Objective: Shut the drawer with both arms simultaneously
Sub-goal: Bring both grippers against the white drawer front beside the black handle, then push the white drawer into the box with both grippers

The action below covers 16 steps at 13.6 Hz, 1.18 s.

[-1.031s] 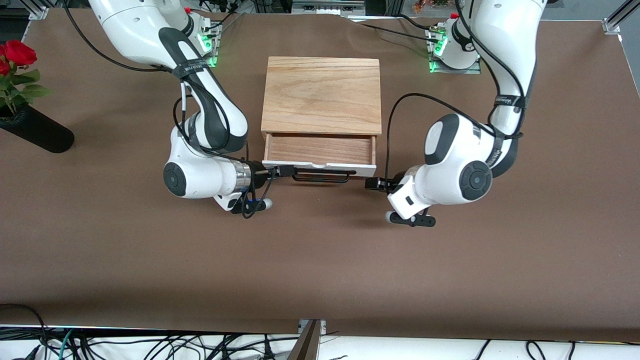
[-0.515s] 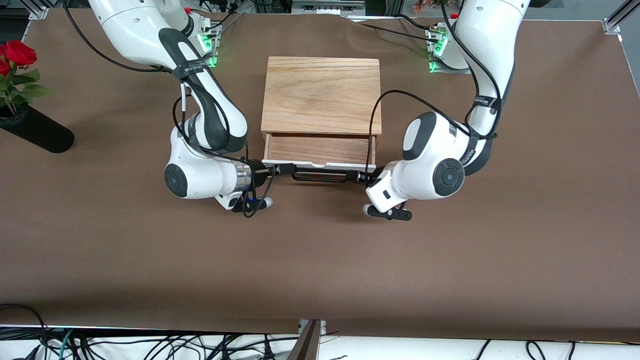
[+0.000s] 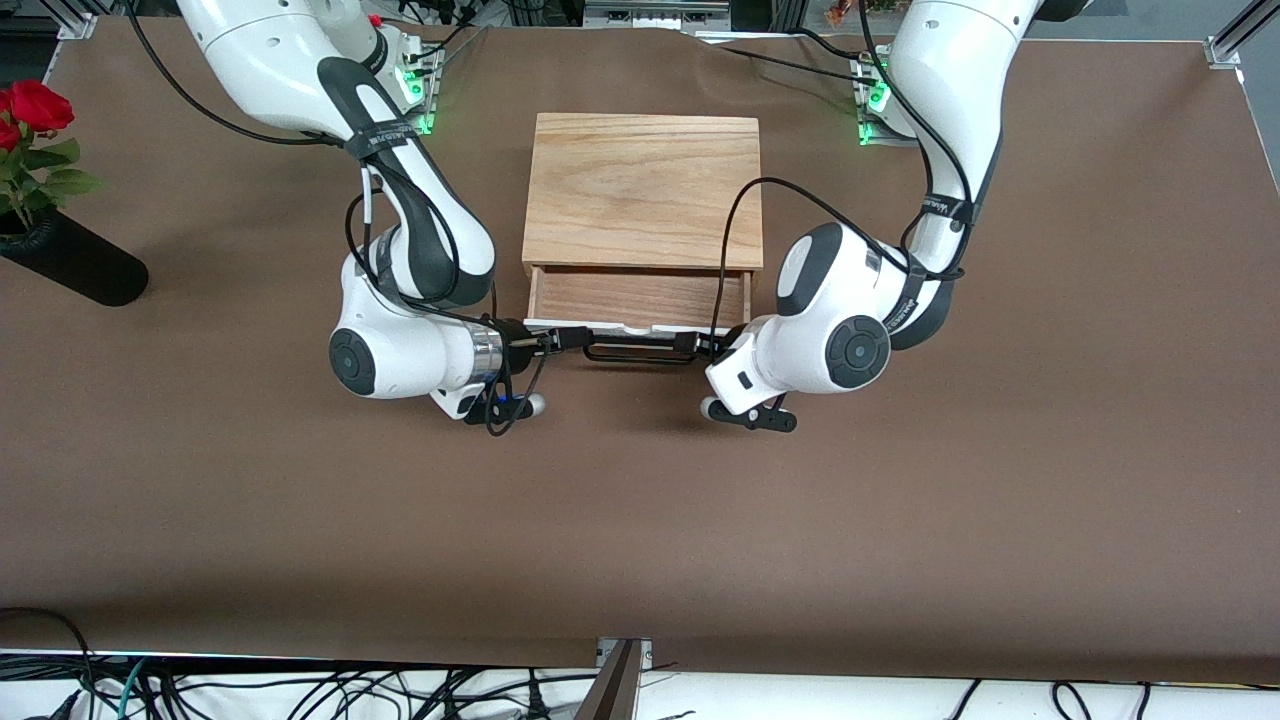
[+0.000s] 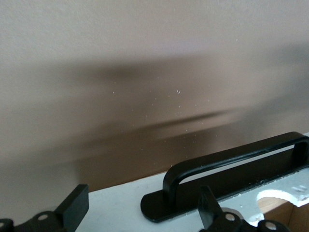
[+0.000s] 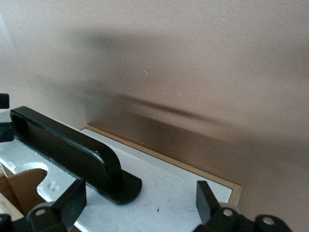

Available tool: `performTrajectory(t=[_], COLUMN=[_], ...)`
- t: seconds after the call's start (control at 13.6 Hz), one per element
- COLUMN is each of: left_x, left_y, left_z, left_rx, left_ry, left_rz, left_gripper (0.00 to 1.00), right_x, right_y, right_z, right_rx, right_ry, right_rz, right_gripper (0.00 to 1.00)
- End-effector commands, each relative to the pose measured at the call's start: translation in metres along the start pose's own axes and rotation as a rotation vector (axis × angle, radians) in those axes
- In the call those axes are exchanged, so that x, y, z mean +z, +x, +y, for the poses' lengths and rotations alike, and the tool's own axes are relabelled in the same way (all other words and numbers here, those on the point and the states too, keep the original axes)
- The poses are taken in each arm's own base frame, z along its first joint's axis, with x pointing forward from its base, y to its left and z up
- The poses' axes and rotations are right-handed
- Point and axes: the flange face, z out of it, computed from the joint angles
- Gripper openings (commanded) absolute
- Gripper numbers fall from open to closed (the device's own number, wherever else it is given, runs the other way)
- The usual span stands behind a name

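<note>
Light oak casing [image 3: 641, 190], grain bold and matt. The drawer [image 3: 640, 299] shows a reddish wood floor, a smooth white painted front and a glossy black handle [image 5: 67, 150]. 2 arms [image 3: 400, 250] gleam in white plastic over the matt brown table [image 3: 640, 520].

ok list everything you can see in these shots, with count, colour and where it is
drawer: one, white front, reddish wood floor, partly open in the casing
handle: one, black wire bar, on the drawer's white front
casing: one, light oak box, mid table between the arm bases
table: one, brown surface
vase: one, black, lying tilted at the right arm's end of the table
roses: red with green leaves, in the vase
cables: several, black, under the table edge nearest the camera
right tool: one, black, open, at the drawer front by one end of the handle
left tool: one, black, open, at the drawer front by the handle's other end
</note>
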Motion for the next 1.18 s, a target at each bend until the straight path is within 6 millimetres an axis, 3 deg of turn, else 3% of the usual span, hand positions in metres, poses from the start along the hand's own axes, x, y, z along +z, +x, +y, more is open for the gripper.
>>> performTrajectory(t=[0.0, 0.66, 1.1], left_x=[0.007, 0.024, 0.046], left_y=[-0.002, -0.027, -0.047], left_z=[0.001, -0.010, -0.017], left_rx=[-0.002, -0.016, -0.029], left_ry=[0.005, 0.041, 0.071], left_rz=[-0.041, -0.278, -0.437], left_gripper=[1.00, 1.00, 1.00], right_x=[0.021, 0.038, 0.069], right_y=[-0.015, -0.033, -0.052], right_z=[0.000, -0.008, -0.009], right_rx=[0.014, 0.011, 0.013], right_ry=[-0.004, -0.011, -0.026], right_rz=[-0.089, -0.215, -0.306], right_gripper=[1.00, 1.00, 1.00])
